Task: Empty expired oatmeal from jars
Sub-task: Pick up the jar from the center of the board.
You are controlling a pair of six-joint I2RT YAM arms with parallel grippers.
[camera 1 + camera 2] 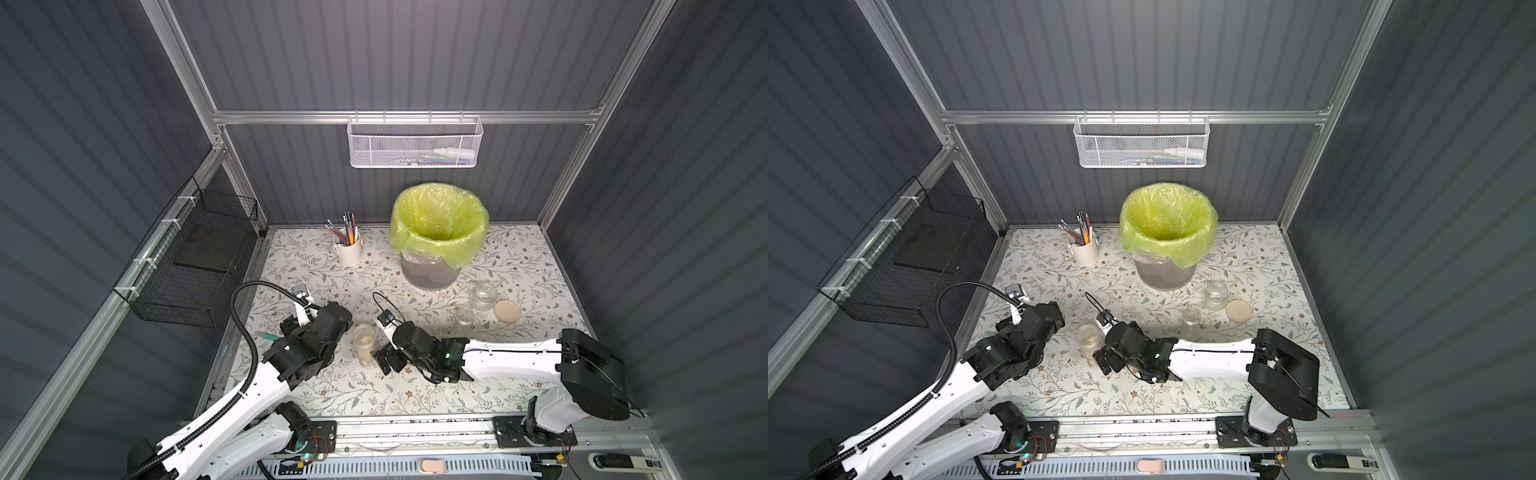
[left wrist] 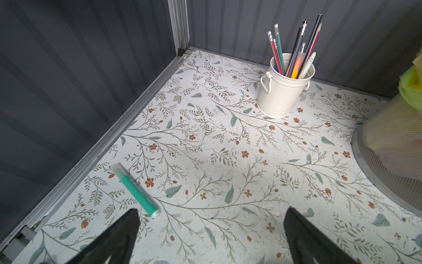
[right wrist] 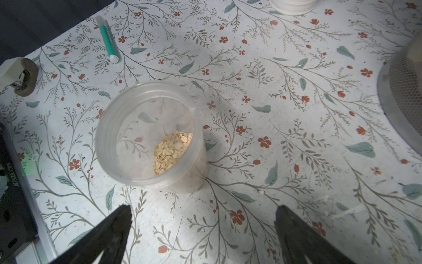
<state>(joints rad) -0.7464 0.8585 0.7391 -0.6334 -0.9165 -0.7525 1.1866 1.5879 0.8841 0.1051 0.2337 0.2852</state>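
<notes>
The left fingers (image 2: 118,237) and right fingers (image 3: 112,235) both gape wide, holding nothing, with the open jar (image 3: 109,137) of oatmeal (image 3: 170,149) standing between them, well in from the table (image 3: 285,148) edges.

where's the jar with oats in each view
Top view: oatmeal jar lower middle, nearer than the mesh bin.
Top view: oatmeal jar lower middle, slightly further left.
Left wrist: not in it.
Right wrist: oatmeal jar left of centre.
Shared landmark: the mesh bin, at both wrist views' right edge.
</notes>
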